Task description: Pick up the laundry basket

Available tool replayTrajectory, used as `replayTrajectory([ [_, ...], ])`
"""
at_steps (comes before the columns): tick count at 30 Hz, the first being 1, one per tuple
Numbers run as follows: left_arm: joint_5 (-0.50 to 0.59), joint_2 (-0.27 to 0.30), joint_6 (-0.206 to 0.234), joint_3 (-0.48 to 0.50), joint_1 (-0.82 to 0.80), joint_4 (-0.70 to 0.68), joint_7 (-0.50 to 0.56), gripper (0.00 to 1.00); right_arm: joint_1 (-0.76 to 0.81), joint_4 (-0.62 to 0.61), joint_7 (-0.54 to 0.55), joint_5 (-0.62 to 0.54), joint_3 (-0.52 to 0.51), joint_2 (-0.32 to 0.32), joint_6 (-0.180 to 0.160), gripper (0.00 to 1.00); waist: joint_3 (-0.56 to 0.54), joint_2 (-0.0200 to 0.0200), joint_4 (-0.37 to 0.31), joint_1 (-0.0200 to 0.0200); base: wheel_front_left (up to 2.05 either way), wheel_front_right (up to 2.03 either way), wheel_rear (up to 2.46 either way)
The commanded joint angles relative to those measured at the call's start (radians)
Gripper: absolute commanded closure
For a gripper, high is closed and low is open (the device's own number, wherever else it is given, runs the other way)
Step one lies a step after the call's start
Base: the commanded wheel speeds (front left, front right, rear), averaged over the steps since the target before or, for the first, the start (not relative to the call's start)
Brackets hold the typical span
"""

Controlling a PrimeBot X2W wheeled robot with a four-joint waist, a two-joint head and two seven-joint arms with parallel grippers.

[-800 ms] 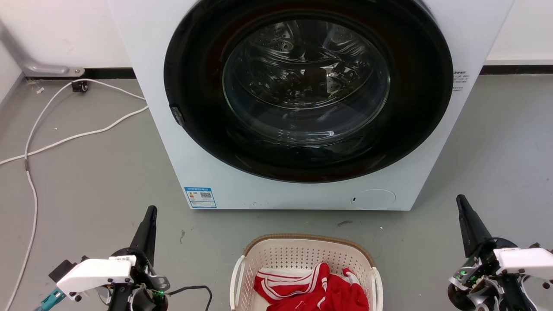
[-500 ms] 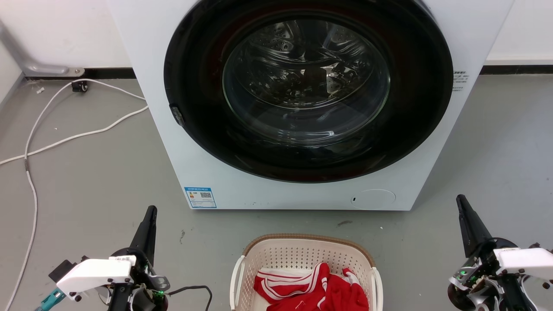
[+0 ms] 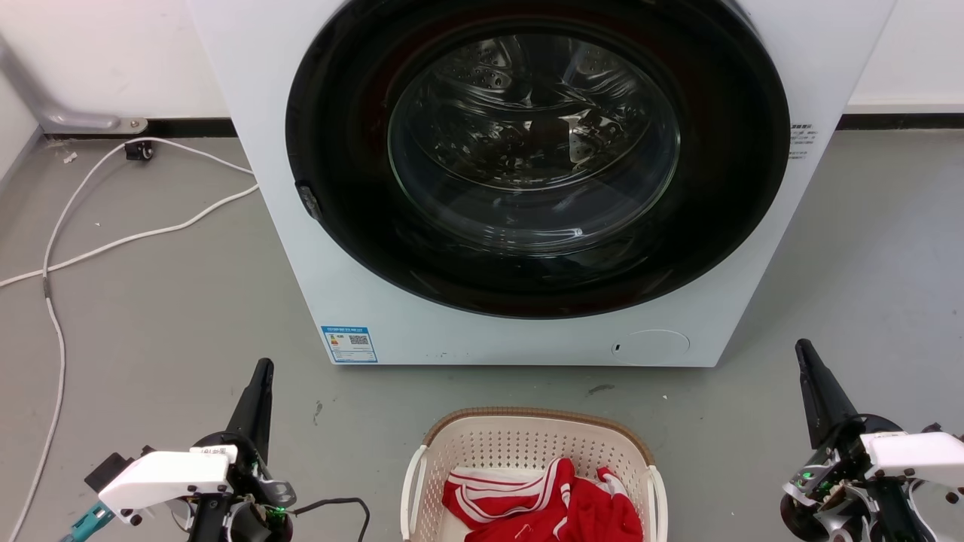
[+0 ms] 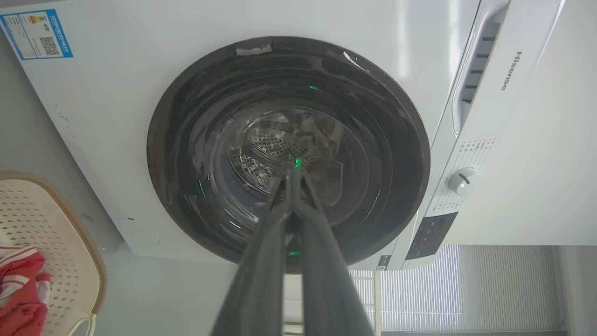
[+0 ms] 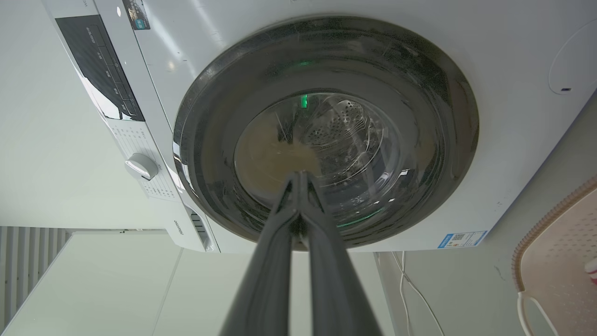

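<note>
Both left gripper (image 3: pixel 263 366) and right gripper (image 3: pixel 803 348) seem unmoved, flanking laundry basket (image 3: pixel 527 415).

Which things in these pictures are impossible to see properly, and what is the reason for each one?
Laundry basket: head view, its near part is cut off by the bottom edge.
Its floor: head view, covered by the red garment.
Blue label on the washing machine: head view, print too small to read.
Whether the drum holds anything: all views, reflections on the door glass blur it.
</note>
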Motion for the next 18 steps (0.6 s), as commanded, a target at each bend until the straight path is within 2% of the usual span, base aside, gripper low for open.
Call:
replayTrajectory([
  [1,0.0,0.0,-0.002,0.004,-0.009,0.001,0.003,1.0,-0.012,0.001,0.001,-0.004,-0.001,0.003,0.0,1.0,0.0,0.0,0.0,0.0,0.0,0.0,0.0],
  [16,0.001,-0.001,-0.002,0.004,-0.009,0.001,0.004,1.0,-0.012,0.001,0.002,-0.005,-0.002,0.003,0.0,1.0,0.0,0.0,0.0,0.0,0.0,0.0,0.0],
  [17,0.0,-0.001,0.0,0.0,0.001,0.003,-0.001,0.0,0.002,0.002,-0.001,0.0,0.0,0.0,0.0,0.0,0.0,0.0,0.0,0.0,0.0,0.0,0.0],
  [18,0.0,-0.002,0.0,-0.001,0.006,0.01,-0.001,0.0,0.007,0.008,-0.001,0.0,0.0,0.001,0.0,0.0,0.0,0.0,0.0,0.0,0.0,0.0,0.0],
])
